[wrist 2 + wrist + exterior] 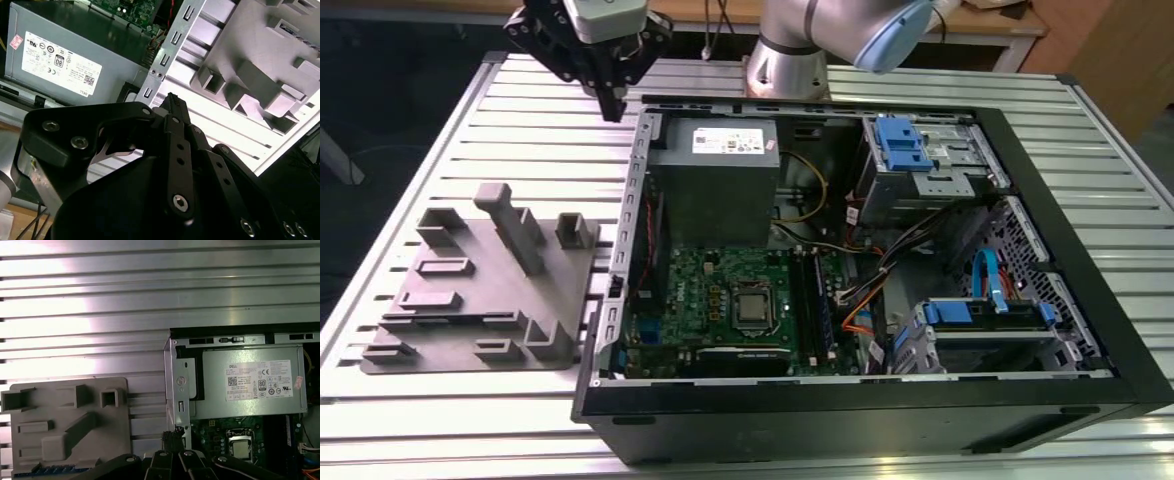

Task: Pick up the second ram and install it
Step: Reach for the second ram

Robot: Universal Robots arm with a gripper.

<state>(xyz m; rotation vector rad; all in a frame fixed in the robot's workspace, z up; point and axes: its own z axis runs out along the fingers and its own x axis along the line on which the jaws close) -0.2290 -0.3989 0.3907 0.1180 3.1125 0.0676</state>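
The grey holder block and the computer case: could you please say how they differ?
The grey holder block is low, flat and plain grey; the computer case is a far larger, deep black box. The block bears raised holders; the case holds a motherboard, power supply and cables. Both lie on the slatted table.

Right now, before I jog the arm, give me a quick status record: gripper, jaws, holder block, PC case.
gripper: above the slatted table, beside the case corner nearest the power supply
jaws: shut
grey holder block: on the table, at the exterior view's left of the case, apart from the gripper
PC case: open, with the motherboard exposed
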